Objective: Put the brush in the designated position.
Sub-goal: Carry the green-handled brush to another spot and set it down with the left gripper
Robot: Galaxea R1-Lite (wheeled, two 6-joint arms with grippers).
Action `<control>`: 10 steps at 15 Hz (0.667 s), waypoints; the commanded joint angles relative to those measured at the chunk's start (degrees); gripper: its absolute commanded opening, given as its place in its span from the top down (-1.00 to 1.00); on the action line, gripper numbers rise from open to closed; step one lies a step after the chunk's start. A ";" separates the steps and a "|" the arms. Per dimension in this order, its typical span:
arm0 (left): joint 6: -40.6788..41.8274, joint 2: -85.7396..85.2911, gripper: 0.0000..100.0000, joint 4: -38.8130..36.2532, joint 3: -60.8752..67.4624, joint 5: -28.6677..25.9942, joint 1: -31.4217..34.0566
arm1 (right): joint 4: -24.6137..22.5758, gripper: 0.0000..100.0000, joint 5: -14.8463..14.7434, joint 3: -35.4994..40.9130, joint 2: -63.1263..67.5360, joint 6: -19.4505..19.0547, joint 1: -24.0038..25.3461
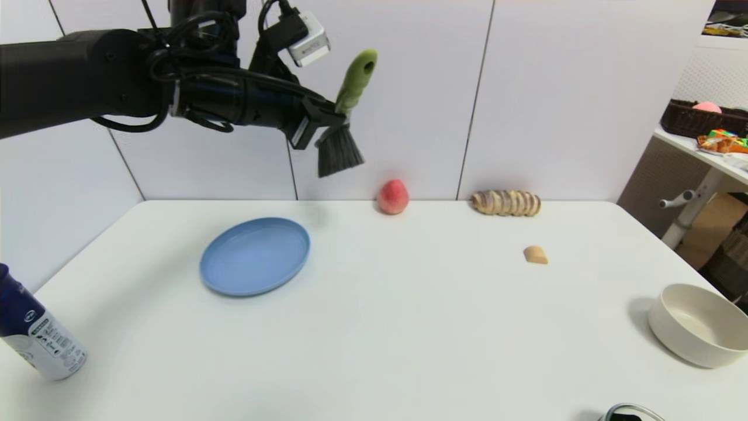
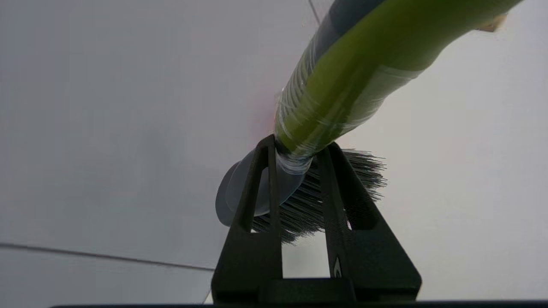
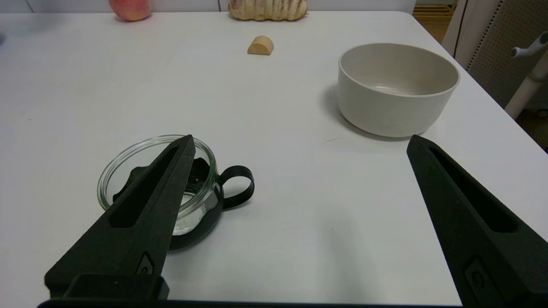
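My left gripper [image 1: 339,117] is raised high above the table's far side and is shut on the brush [image 1: 346,117] at its neck. The lime-green handle [image 1: 357,76] points up and the dark bristles [image 1: 339,155] hang down, in the air above the gap between the blue plate [image 1: 255,255] and the peach. In the left wrist view the fingers [image 2: 261,192] clamp the brush [image 2: 342,85] where handle meets bristles. The bare white tabletop [image 1: 409,304] stretches in front with no marking. My right gripper [image 3: 299,145] is open, low over the table's near right part, holding nothing.
A peach [image 1: 392,196] and a bread loaf [image 1: 506,202] lie along the back edge, a small tan piece [image 1: 535,255] right of centre. A cream bowl [image 1: 698,324] stands at the right, a blue-white can [image 1: 35,333] at the near left, a glass cup [image 3: 171,188] by my right gripper.
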 commanded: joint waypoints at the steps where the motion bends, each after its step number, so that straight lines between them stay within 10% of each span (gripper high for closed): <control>1: 1.72 1.51 1.00 -3.63 -0.03 -0.18 6.87 | 0.02 -1.00 0.01 0.09 0.07 -0.01 0.00; 10: 5.50 14.35 1.00 -8.56 -0.03 -0.35 14.69 | 0.02 -1.00 0.01 0.09 0.07 -0.01 0.00</control>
